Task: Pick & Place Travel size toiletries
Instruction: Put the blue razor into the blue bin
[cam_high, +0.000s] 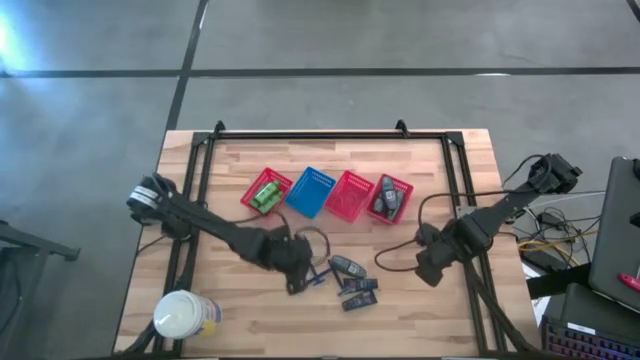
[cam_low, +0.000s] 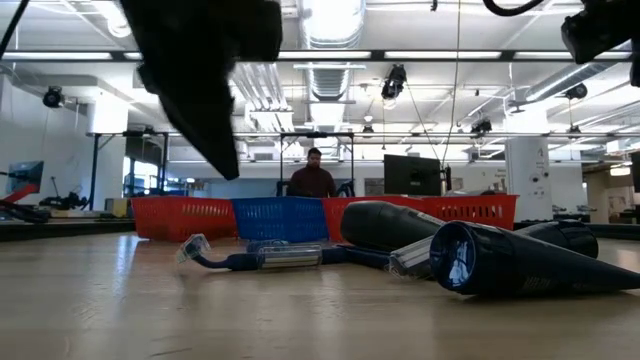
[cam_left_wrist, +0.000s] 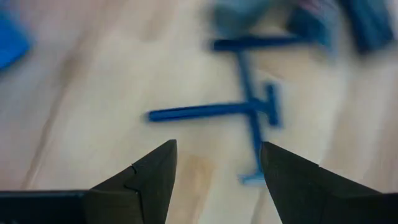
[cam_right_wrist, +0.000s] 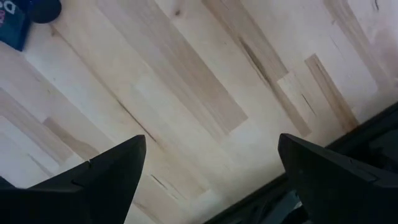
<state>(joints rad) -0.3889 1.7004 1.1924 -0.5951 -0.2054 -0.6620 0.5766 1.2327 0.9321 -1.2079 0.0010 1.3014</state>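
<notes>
Left wrist view | left gripper part open above blue T-shaped sticks | best straddle one handle squarely before closing | right gripper wide, waiting.

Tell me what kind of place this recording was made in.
Probably a robotics lab or workshop: a wooden table on bare concrete floor, open ceiling ducts, and a person at monitors behind.
</notes>
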